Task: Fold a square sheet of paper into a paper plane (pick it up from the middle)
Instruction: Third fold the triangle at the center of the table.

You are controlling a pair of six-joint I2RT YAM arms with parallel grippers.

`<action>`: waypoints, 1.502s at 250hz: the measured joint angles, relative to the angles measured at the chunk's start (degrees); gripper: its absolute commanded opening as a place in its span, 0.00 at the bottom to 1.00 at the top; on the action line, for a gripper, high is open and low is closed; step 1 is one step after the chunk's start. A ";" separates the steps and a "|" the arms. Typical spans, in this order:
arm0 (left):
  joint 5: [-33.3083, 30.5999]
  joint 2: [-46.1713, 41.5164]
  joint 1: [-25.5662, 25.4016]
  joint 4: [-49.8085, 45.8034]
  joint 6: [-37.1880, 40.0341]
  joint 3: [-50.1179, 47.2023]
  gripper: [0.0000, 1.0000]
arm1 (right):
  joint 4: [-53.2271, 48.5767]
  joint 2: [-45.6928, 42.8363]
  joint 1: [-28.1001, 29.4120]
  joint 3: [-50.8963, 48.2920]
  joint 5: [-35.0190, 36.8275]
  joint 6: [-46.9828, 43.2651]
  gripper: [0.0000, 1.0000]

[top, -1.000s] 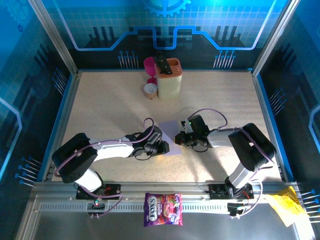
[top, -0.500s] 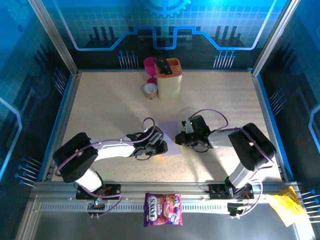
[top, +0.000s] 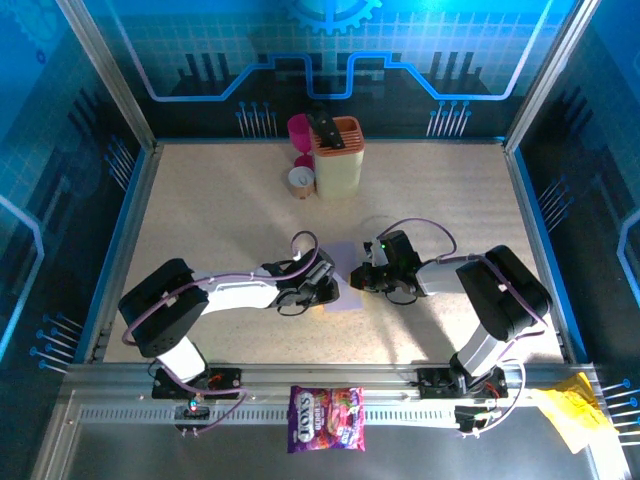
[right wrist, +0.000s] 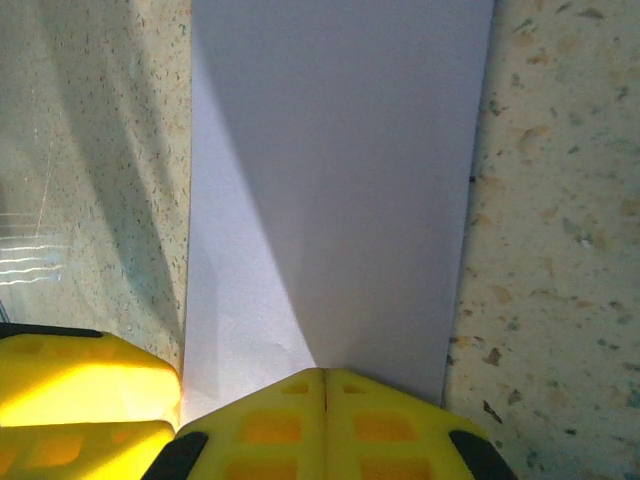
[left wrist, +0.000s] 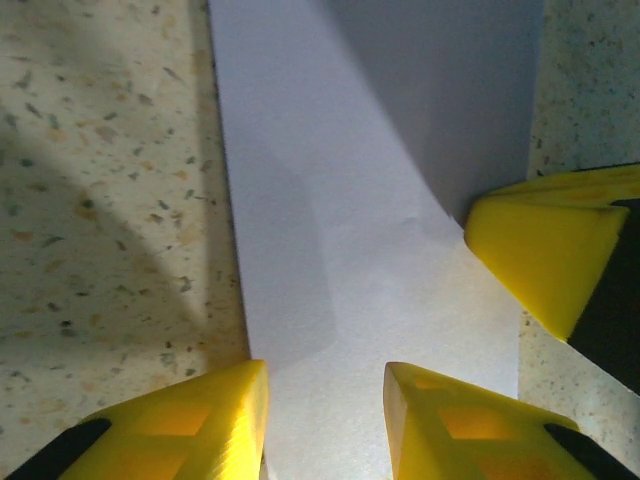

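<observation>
Sheet: the square sheet of paper [right wrist: 330, 150] lies flat on the table [top: 220, 200], near the middle and toward the near side, between the two claws. In both wrist views it looks like a narrow strip, so it may be doubled over; this cannot be told for sure.
Left claw: the left gripper [left wrist: 325, 420] comes in from the left, and its tips rest low over the near end of the strip. The jaws stand partly apart with paper showing in the gap, and nothing is clamped between them.
Right claw: the right gripper [right wrist: 325, 420] has its fingers pressed fully together, the tip on the paper, well inside its right edge. Whether it pins the sheet down or has a sliver of paper nipped between the fingers cannot be told.
Handling: the sheet is probably very light, thin and limp. It should slide easily on the smooth tabletop, crease at any pinch and tear if pulled from both sides.
Where to take hold: the middle of the strip is likely best, raising a small ridge there rather than prying at a flush edge.
Risk: a stray crease near the right tip, where the paper already buckles slightly.
</observation>
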 measured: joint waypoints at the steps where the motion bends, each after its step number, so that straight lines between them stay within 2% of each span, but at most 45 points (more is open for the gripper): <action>1: -0.02 0.00 0.00 -0.02 0.00 0.00 0.38 | 0.02 0.00 0.00 0.00 0.00 0.00 0.00; 195: -0.17 2.80 0.04 -3.30 2.73 3.28 0.38 | 1.18 0.22 -0.37 -0.50 -0.81 0.00 0.00; 273: 3.89 2.84 0.00 7.58 2.58 1.09 0.38 | 1.38 0.35 -0.50 -0.52 -1.18 0.00 0.00; 376: 5.29 2.80 0.85 12.39 2.80 -0.68 0.40 | 1.51 0.52 -0.74 -0.52 -1.81 0.00 0.00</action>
